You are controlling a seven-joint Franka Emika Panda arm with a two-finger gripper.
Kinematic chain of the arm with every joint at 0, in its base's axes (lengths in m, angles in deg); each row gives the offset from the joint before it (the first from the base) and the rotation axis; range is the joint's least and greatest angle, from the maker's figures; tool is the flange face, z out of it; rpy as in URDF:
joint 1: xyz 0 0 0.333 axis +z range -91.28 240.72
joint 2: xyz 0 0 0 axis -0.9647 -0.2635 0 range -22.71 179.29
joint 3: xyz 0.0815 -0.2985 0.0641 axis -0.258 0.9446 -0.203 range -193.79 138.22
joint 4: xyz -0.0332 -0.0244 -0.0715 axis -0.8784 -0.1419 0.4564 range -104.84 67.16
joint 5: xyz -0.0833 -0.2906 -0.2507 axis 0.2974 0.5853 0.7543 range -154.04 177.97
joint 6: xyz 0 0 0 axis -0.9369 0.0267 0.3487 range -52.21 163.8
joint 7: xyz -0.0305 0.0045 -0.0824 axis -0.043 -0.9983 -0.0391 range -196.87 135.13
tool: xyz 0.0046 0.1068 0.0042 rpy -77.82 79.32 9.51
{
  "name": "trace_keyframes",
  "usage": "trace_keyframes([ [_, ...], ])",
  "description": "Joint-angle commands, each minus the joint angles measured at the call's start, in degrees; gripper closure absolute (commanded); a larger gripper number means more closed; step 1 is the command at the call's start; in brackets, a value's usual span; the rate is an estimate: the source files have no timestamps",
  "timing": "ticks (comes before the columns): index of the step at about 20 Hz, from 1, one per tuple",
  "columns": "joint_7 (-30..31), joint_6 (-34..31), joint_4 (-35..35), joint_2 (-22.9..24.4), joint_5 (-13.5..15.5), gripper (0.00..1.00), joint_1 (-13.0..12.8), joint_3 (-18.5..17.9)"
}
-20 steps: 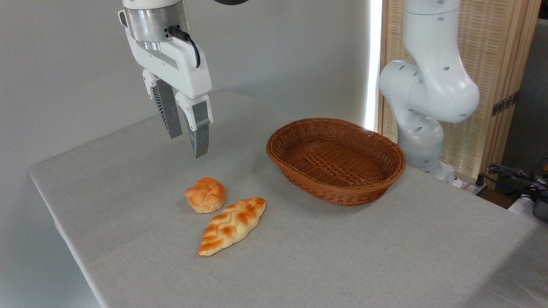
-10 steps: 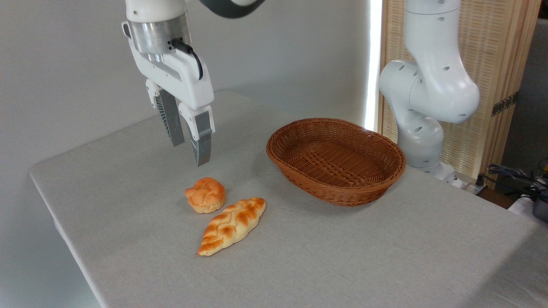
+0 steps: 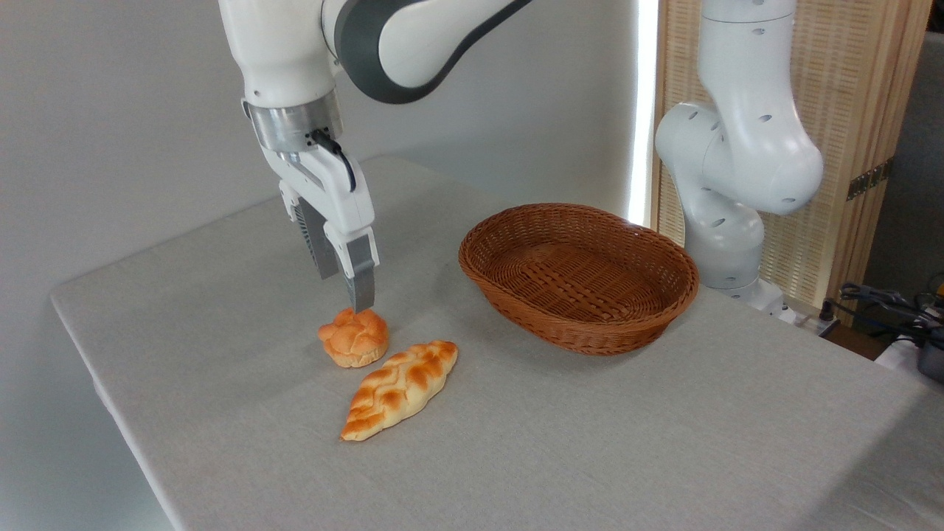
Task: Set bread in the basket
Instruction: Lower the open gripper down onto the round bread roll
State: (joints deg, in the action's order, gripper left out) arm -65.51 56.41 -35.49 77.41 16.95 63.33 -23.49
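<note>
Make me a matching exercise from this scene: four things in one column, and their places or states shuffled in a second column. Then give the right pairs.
Things:
1. small round orange-golden knotted bun
2. long pointed braided loaf
3. oval brown woven wicker basket
4. two-finger gripper

Places or states:
A. empty, on the right side of the grey table
B. just above the bun, holding nothing
C. lying nearest the camera
D. directly under the fingertips, on the table

Pairs: 1-D, 2-C, 3-A, 4-B

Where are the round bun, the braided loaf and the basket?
round bun [image 3: 355, 337], fixed camera, on its knotted top.
braided loaf [image 3: 399, 388], fixed camera, mid-braid.
basket [image 3: 582, 332], fixed camera, on its near outer wall.
</note>
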Motion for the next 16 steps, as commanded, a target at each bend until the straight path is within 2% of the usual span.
trace_keyframes([
  [1, -0.16, 2.69, -3.39, 0.35, 0.99, 0.00, -0.91, -0.25],
  [6, -0.07, 5.41, -5.50, -0.71, 0.82, 0.00, -3.11, -0.25],
  [16, -0.07, 7.35, -5.51, -4.57, 0.20, 0.00, -4.25, -0.25],
])
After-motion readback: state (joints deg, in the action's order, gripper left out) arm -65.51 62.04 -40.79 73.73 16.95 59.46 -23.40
